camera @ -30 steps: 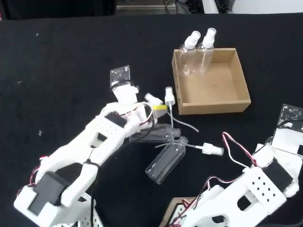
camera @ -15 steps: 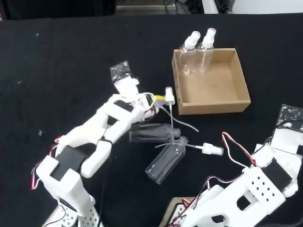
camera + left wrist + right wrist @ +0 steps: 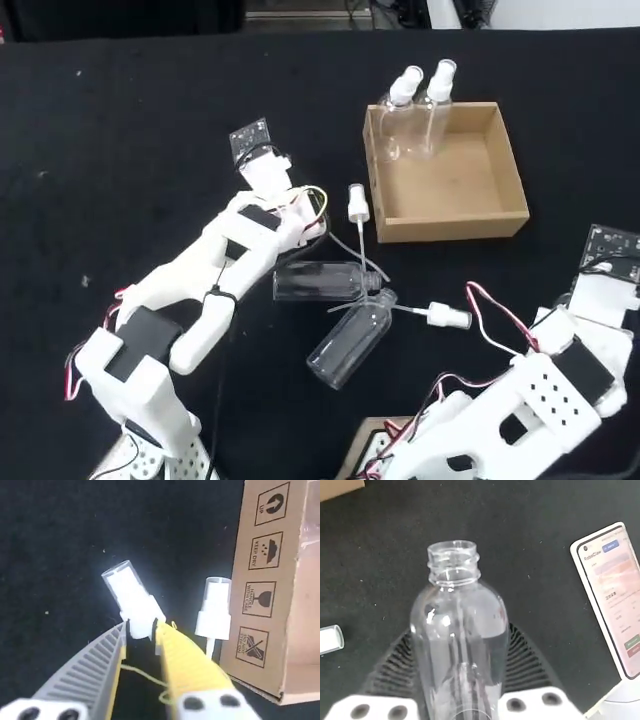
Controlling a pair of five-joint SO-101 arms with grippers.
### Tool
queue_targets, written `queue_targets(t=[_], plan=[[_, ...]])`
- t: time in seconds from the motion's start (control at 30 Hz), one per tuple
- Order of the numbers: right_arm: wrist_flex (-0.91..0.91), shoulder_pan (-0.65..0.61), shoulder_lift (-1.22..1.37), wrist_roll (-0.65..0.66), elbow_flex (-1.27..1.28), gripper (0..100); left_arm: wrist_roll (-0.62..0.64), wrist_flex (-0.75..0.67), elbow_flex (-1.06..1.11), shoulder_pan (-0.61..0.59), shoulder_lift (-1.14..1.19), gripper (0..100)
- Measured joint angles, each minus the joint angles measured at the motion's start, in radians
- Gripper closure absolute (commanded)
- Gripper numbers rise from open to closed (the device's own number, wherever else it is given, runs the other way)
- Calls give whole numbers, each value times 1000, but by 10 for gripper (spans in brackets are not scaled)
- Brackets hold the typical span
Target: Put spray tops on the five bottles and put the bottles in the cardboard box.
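While the left gripper pinches a white spray top by its collar between grey and yellow fingers, a second spray top sits on the black table just beside the outer wall of the cardboard box. Two capped bottles lean together in the box's far corner. Between the arms, two uncapped bottles lie on their sides near each other, a third loose spray top and its thin tube close to the neck of the nearer one. The right gripper clasps another clear, uncapped bottle around its body, open neck pointing away from the wrist, above the table. A phone with a lit screen lies off to one side.
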Motion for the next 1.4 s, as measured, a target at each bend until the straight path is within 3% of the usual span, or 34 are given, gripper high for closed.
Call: queue_targets(t=[0.43,0.67,1.13,1.33,1.4], plan=[[0,0,0,0,14,987,2,0,-3,-3,0,906],[0,0,0,0,43,987,2,3,-2,-37,0,720],[0,0,0,6,49,987,110,-38,-49,-60,129,746],[0,0,0,6,49,987,115,2,-78,-60,137,966],[0,0,0,6,49,987,117,2,-78,-60,137,959]])
